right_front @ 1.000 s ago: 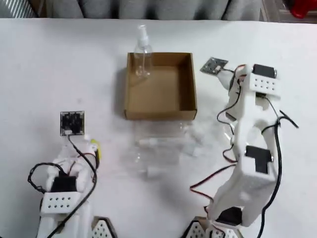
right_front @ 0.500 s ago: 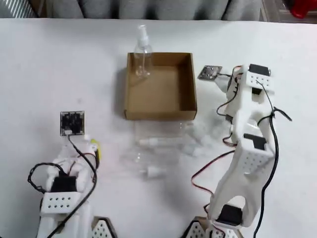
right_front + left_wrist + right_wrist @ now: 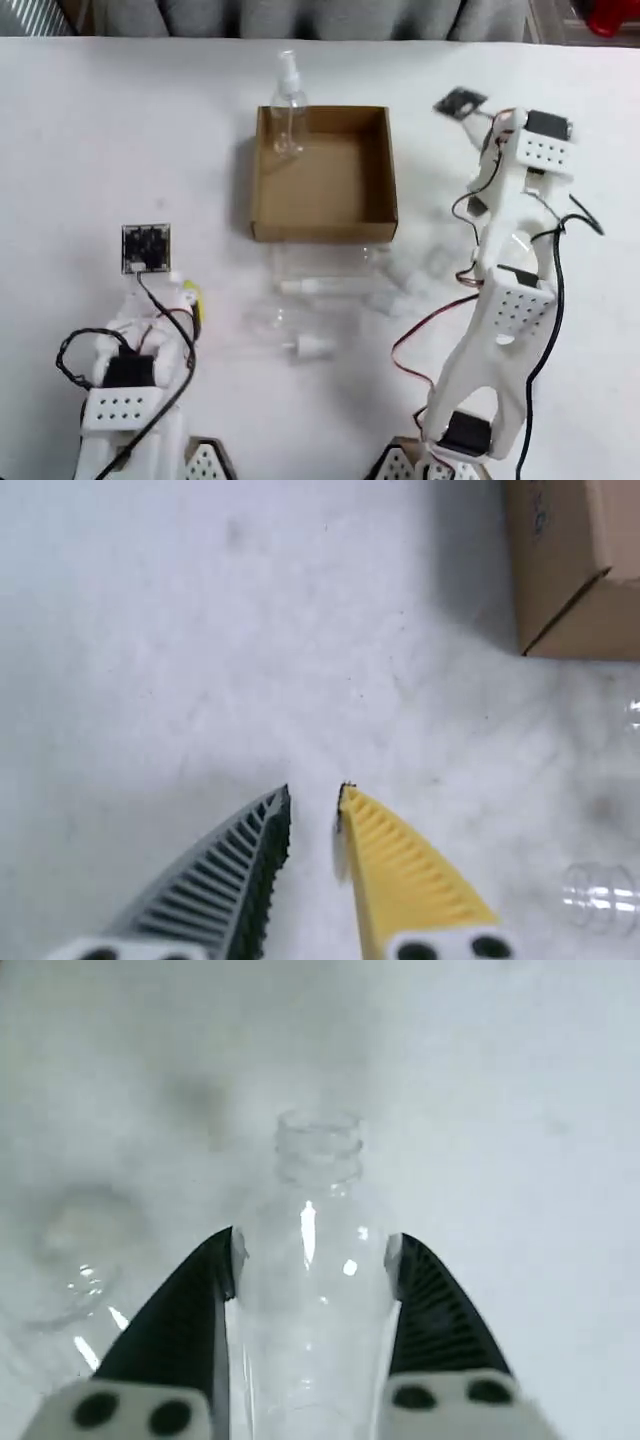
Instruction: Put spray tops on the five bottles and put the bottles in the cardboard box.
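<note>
The open cardboard box (image 3: 322, 231) holds one capped bottle (image 3: 289, 105) upright in a far corner, while clear bottles (image 3: 268, 319) and white spray tops (image 3: 312, 348) lie just before it and one topless bottle (image 3: 318, 1150) sits clamped in the right gripper (image 3: 310, 1238).

Brown cardboard box (image 3: 322, 228), clear bottle (image 3: 310, 1290), white table (image 3: 120, 120), grey-and-yellow ribbed left gripper (image 3: 313, 800)

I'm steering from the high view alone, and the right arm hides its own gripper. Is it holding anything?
Observer: Yes. In the right wrist view, the right gripper is shut on a clear bottle, one black finger on each side.
Operator: Does that bottle have a spray top on?
Observer: No. Its threaded neck is open, with nothing screwed on.
Operator: And the left gripper, is it carrying something?
Observer: No. The left wrist view shows the left gripper above the white table, its fingers a little apart with nothing between them.
</note>
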`<state>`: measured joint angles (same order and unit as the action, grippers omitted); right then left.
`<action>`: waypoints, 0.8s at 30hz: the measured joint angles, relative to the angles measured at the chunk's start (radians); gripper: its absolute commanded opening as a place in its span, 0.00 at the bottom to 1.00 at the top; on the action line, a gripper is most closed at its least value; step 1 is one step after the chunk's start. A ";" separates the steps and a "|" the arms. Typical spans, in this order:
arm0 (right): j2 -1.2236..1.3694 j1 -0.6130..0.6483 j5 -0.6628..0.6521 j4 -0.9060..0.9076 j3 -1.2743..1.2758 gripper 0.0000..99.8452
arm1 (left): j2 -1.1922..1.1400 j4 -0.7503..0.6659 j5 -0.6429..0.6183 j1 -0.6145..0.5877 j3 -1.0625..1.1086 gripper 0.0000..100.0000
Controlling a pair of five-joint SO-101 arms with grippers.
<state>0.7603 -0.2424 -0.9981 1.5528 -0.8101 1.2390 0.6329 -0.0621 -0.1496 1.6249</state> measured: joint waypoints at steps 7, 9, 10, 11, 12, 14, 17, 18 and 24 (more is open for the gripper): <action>-0.031 0.003 0.400 0.143 -0.192 0.02 | 0.000 0.000 0.000 0.000 0.000 0.09; -0.074 0.003 0.526 0.146 -0.192 0.02 | 0.000 0.000 0.000 0.000 0.000 0.09; -0.101 0.003 0.572 0.146 -0.183 0.02 | 0.000 0.000 0.000 0.000 0.000 0.09; -0.135 0.003 0.603 0.146 -0.167 0.02 | 0.000 0.000 0.000 -0.008 0.000 0.09; -0.170 0.005 0.623 0.146 -0.144 0.02 | 0.000 0.000 0.000 -0.023 0.000 0.09; -0.244 0.018 0.649 0.146 -0.077 0.02 | 0.000 0.008 0.000 -0.054 0.000 0.09; -0.362 0.060 0.683 0.146 0.048 0.02 | 0.000 0.032 -0.002 -0.124 0.000 0.10; -0.404 0.078 0.695 0.146 0.091 0.02 | 0.000 0.038 -0.002 -0.146 -0.003 0.09; -0.646 0.233 0.830 0.146 0.315 0.02 | 0.000 0.043 -0.002 -0.230 -0.035 0.09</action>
<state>0.1143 -0.0092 -0.1680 1.6985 -0.4956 1.2390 0.6759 -0.0637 -0.3798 1.5896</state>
